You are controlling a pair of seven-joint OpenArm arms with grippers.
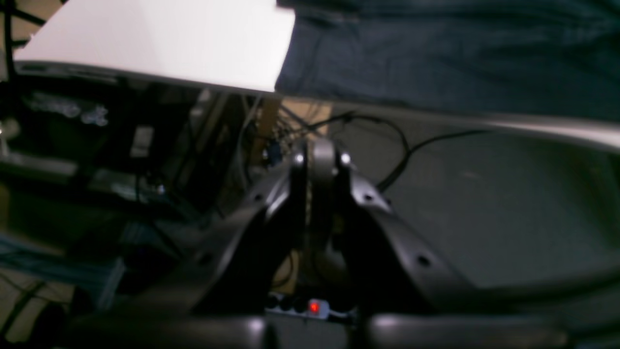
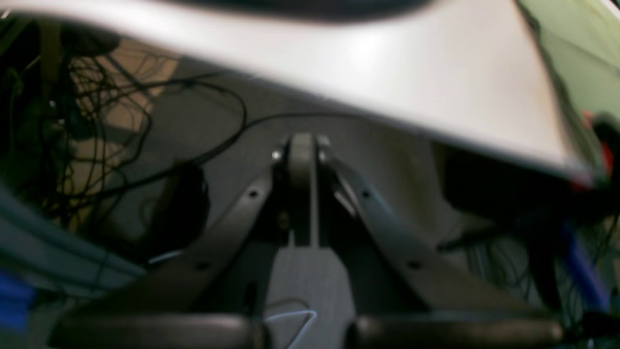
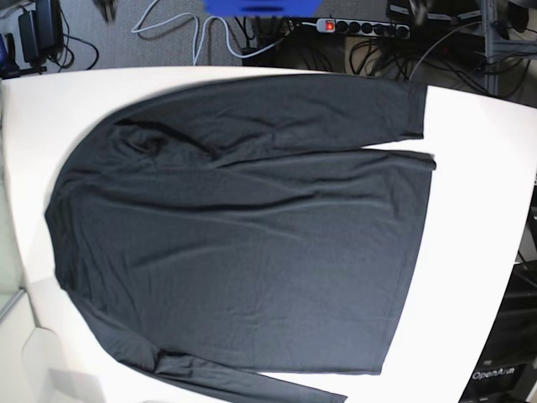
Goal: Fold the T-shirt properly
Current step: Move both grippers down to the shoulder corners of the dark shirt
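The black T-shirt (image 3: 243, 227) lies spread flat over the white table (image 3: 482, 218), collar end to the left and hem to the right. One long sleeve runs along the far edge and the other along the near edge. Neither arm appears in the base view. In the left wrist view my left gripper (image 1: 317, 156) is shut on nothing, held beyond the table's edge, well above the height of the table top. My right gripper (image 2: 302, 145) is also shut and empty, beyond the table's edge (image 2: 436, 87) and well above the table top.
A power strip (image 3: 361, 27) with a red light and tangled cables lie on the floor beyond the far table edge. The same strip (image 1: 315, 307) shows under my left gripper. Cables (image 2: 97, 121) hang beneath the table near my right gripper.
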